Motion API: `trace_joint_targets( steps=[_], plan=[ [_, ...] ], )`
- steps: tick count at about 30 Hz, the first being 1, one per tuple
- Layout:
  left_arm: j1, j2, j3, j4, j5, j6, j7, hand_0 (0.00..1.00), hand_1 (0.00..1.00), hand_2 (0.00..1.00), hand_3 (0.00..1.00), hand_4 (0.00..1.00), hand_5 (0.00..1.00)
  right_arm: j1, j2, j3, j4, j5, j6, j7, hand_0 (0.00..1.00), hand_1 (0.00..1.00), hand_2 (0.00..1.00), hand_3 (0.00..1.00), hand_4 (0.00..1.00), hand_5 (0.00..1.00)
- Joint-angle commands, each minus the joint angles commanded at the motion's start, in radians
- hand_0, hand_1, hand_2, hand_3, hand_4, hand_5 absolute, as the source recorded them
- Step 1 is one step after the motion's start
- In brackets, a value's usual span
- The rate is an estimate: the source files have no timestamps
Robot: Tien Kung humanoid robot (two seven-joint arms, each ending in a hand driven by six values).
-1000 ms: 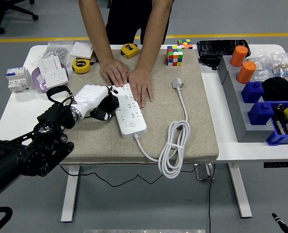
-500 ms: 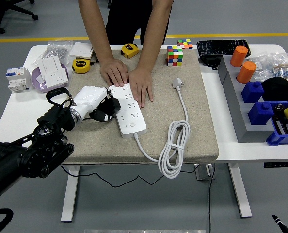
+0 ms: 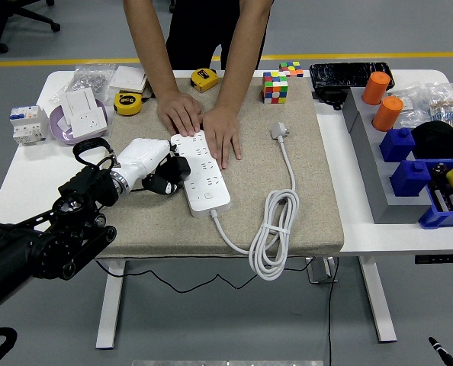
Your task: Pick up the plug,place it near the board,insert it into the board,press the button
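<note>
- The white three-pin plug [image 3: 278,132] is lying on the beige felt mat [image 3: 318,191], well to the right of the board and apart from both the robot's hand and the person's hands.
- Its white cable [image 3: 289,171] is running toward the near edge, gathering into a loose coil [image 3: 274,232] and curving back to the near end of the board.
- The long white power strip board [image 3: 202,174] is lying slightly askew on the mat, with a round button [image 3: 208,195] showing near its near end.
- The robot's left hand [image 3: 156,166], white-shelled with black fingers, is sitting just beside the left edge of the board; its fingers are curling inward against the board's side and holding a black plug.
- The black left arm [image 3: 47,236] is reaching in from the lower left corner.
- A person's two hands [image 3: 201,126] are lying flat, fingers spread, on the far end of the board, holding it down.
- A multicoloured puzzle cube [image 3: 274,87] is standing on the mat's far edge, with two yellow tape measures [image 3: 127,103] on the far left.
- Two orange cylinders [image 3: 382,101] and blue plastic bins [image 3: 409,164] are sitting on the white table [image 3: 28,171] at the right.
</note>
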Motion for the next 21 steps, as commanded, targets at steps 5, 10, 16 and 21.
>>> trace_joint_targets(
  steps=[5, 10, 16, 21],
  plan=[
    [-0.007, 0.002, -0.002, 0.005, 0.011, -0.008, 0.003, 0.348, 0.296, 0.314, 0.392, 0.602, 0.145, 0.002, -0.001, 0.002, 0.0, -0.001, -0.001, 0.0, 0.9, 0.882, 0.832, 0.852, 0.998, 0.998],
    [-0.008, -0.002, -0.001, 0.011, 0.019, -0.011, 0.003, 0.35, 0.299, 0.314, 0.392, 0.601, 0.145, 0.005, 0.0, 0.002, 0.0, 0.001, -0.002, 0.001, 0.9, 0.882, 0.832, 0.853, 0.998, 0.998],
    [-0.009, -0.001, 0.009, 0.013, 0.018, -0.017, 0.005, 0.352, 0.303, 0.316, 0.391, 0.599, 0.144, 0.007, -0.002, 0.005, 0.0, 0.0, -0.004, 0.001, 0.9, 0.882, 0.832, 0.853, 0.998, 0.998],
    [-0.012, 0.002, 0.016, 0.012, 0.017, -0.022, 0.006, 0.351, 0.304, 0.317, 0.39, 0.598, 0.143, 0.008, -0.002, 0.004, 0.0, 0.001, -0.004, 0.002, 0.9, 0.882, 0.833, 0.853, 0.998, 0.998]
  ],
)
